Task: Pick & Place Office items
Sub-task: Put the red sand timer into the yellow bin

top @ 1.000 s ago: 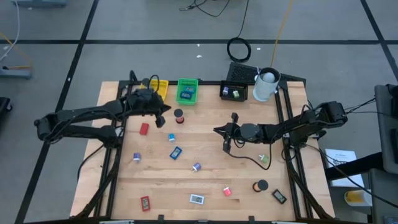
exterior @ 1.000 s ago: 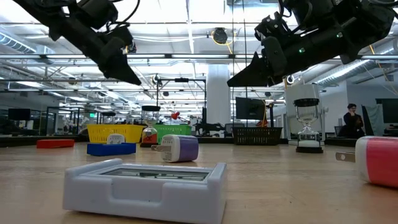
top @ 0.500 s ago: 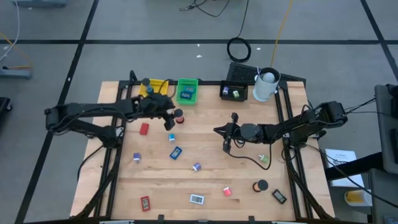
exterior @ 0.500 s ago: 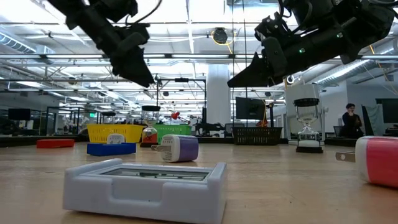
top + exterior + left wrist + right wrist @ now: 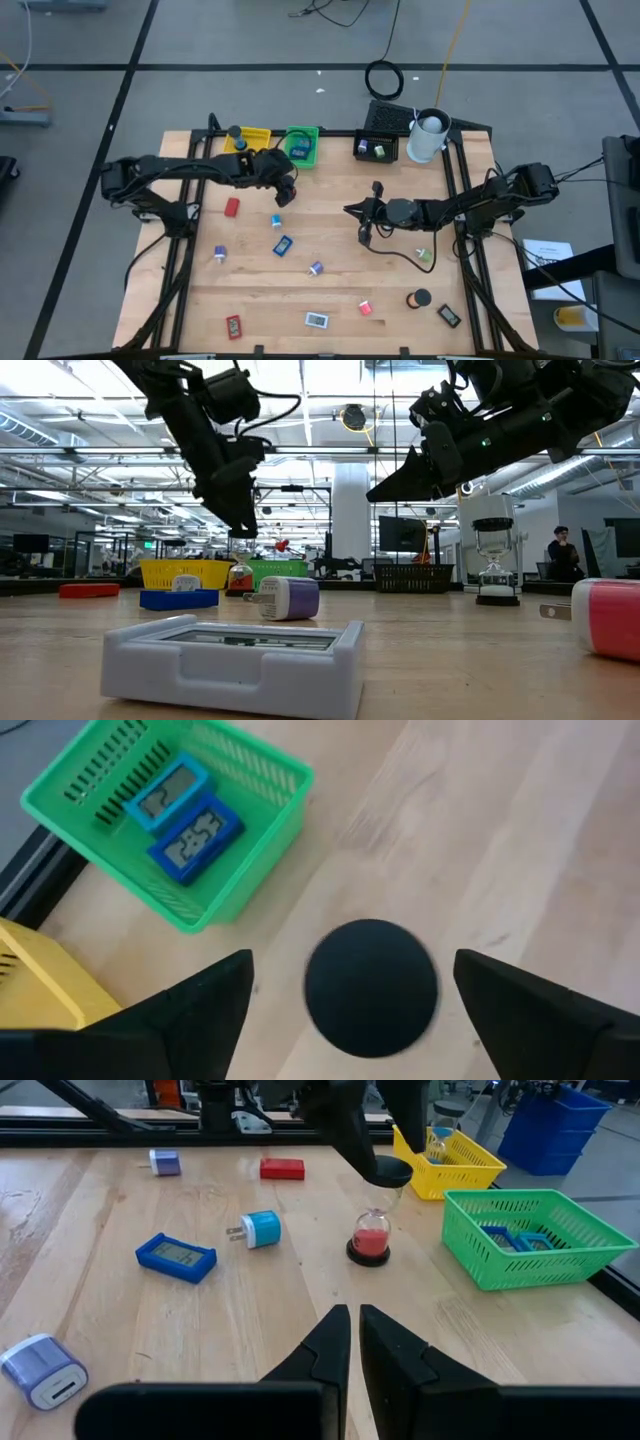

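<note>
A small sand timer (image 5: pixel 372 1220) with a black round top (image 5: pixel 370 985), a black base and red sand stands upright on the table near the green tray (image 5: pixel 300 145). My left gripper (image 5: pixel 285 190) hangs open just above it and points steeply down. One finger stands on each side of the black top, with a gap showing at both. My right gripper (image 5: pixel 348 210) waits shut above the table's middle with nothing in it. Other office items lie loose: a red piece (image 5: pixel 232 207), a blue plug (image 5: pixel 277 221) and a blue flat piece (image 5: pixel 283 245).
A yellow tray (image 5: pixel 250 138), the green tray with two blue pieces, a black tray (image 5: pixel 378 148) and a white cup (image 5: pixel 428 135) line the far edge. Purple bits (image 5: pixel 316 268), a white-rimmed piece (image 5: pixel 316 320) and a second sand timer lie toward the near edge.
My left gripper has moved toward the table's right edge and a little down, until it hangs over the sand timer. It has tipped more steeply downward and opened from shut to wide. The timer has stayed where it was.
</note>
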Controlling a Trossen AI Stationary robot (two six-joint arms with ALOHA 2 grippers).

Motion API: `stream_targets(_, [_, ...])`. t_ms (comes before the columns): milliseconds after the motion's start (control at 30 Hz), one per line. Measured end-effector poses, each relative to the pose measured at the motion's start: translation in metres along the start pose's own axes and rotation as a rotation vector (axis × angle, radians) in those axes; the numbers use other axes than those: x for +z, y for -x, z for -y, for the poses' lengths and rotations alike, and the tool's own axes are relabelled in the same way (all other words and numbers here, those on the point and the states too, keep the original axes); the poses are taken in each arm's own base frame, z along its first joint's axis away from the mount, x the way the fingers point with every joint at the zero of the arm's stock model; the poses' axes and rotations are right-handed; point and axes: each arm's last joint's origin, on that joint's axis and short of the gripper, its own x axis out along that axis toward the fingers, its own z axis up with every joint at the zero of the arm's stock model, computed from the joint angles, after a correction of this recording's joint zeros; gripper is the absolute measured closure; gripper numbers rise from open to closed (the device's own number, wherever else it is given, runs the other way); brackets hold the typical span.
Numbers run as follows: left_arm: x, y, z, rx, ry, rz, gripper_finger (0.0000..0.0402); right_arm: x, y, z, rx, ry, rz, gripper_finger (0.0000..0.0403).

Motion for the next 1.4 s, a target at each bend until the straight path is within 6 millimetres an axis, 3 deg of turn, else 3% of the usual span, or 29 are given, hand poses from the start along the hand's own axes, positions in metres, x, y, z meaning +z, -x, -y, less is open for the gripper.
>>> stream_targets(267, [-0.004, -0.014, 0.0, -0.024, -0.026, -0.053, 0.0083, -0.001, 0.0, 0.0, 0.0, 0.002, -0.006, 0.038])
stream_targets(533, [-0.006, -0.022, 0.001, -0.038, -0.072, -0.081, 0.0187, -0.001, 0.0, 0.0, 0.0, -0.002, -0.006, 0.038])
stream_targets(700, [-0.005, -0.015, -0.008, -0.021, -0.069, -0.07, 0.019, -0.001, 0.0, 0.0, 0.0, -0.002, -0.006, 0.038])
stream_targets(867, [0.007, 0.02, -0.037, 0.068, 0.026, -0.016, 0.019, -0.001, 0.0, 0.0, 0.0, -0.002, -0.006, 0.038])
stream_targets(1067, [0.019, 0.059, -0.09, 0.287, 0.241, 0.013, 0.019, -0.001, 0.0, 0.0, 0.0, -0.002, -0.006, 0.038])
stream_targets(1200, [0.016, 0.057, -0.121, 0.37, 0.343, 0.002, 0.019, -0.001, 0.0, 0.0, 0.0, -0.001, -0.006, 0.038])
stream_targets(1400, [0.0, 0.024, -0.151, 0.397, 0.431, -0.015, 0.019, -0.001, 0.0, 0.0, 0.0, -0.001, -0.006, 0.038])
